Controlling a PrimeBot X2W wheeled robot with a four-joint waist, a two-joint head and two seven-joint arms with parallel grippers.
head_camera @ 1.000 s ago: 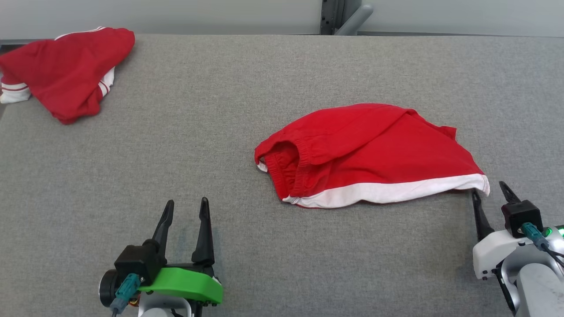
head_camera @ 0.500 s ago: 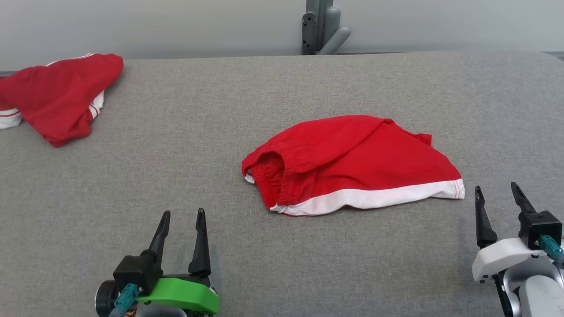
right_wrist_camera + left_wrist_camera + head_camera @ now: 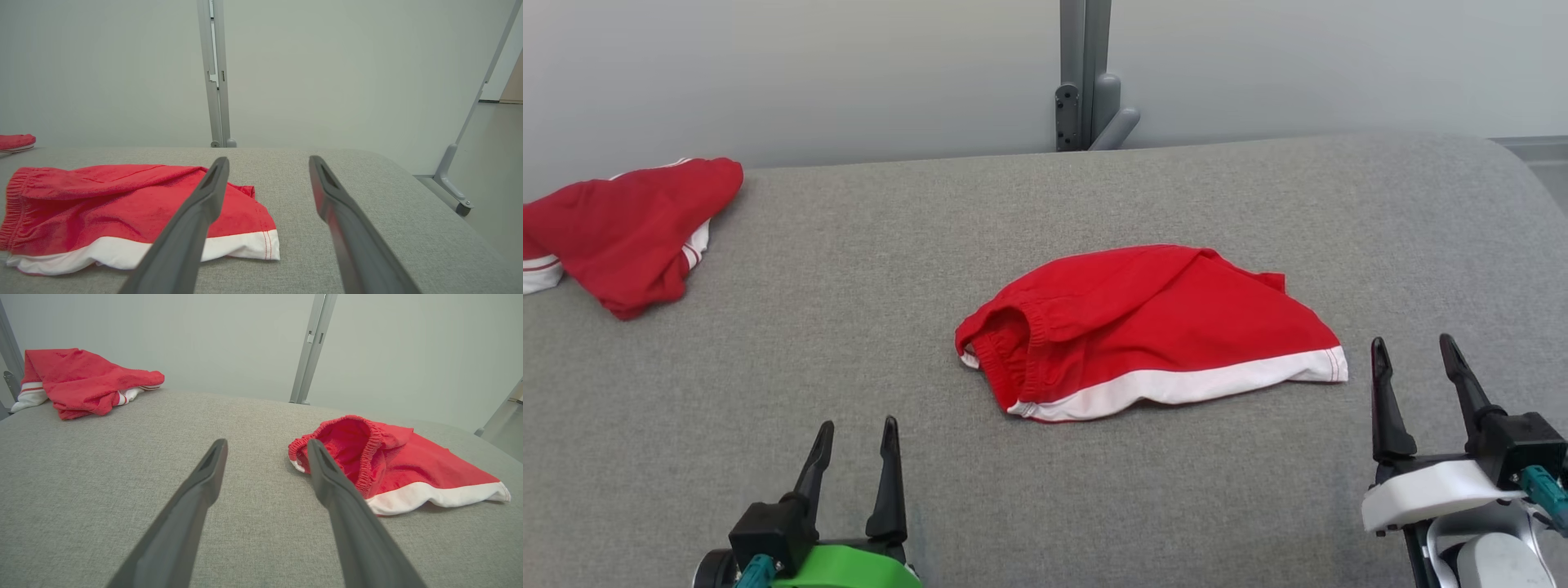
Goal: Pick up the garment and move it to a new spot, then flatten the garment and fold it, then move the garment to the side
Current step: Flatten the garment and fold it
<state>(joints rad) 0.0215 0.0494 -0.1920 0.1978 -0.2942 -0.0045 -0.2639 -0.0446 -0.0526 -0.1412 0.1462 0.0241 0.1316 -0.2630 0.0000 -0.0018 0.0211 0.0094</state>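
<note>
On the grey cloth-covered table (image 3: 849, 343), crumpled white-hemmed red shorts (image 3: 1160, 327) are laid centrally. The left gripper (image 3: 858, 423) at seven o'clock and right gripper (image 3: 1411, 340) at four are held spread and empty, presumably poised for flattening.

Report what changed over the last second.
The right gripper opened wider and drew back from the white hem corner of the red shorts. The head camera tilted up, shifting the whole picture. The shorts, the open left gripper and the far red garment stayed put.
</note>
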